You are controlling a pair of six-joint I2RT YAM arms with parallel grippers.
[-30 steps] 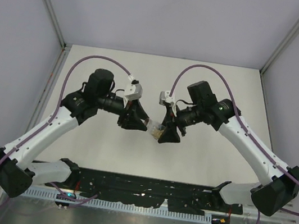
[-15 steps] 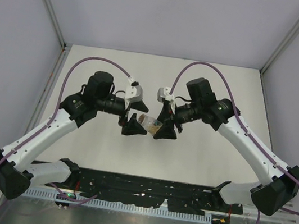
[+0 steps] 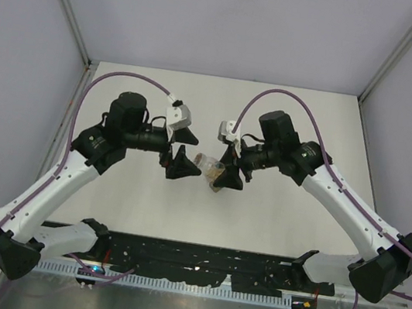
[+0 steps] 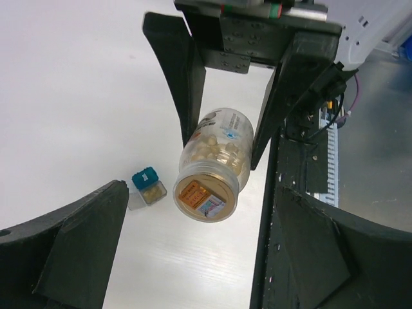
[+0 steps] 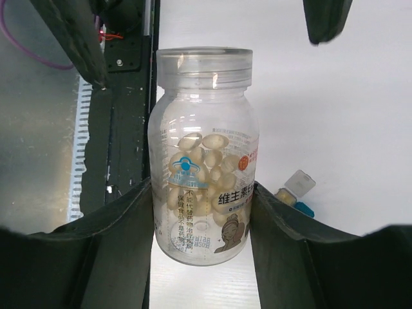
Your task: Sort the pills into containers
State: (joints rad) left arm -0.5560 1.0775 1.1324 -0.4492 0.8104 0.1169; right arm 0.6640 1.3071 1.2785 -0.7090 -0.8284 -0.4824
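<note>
Containers (image 5: 297,187) partly hidden behind right claw (image 5: 203,193) finger; indistinct from above.

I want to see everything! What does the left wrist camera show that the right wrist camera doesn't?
Only the left wrist shows the orange round end of the bottle. Only the right wrist shows the drawn face on its label. Both show the pill bottle held by the right end effector, and the little boxes.
</note>
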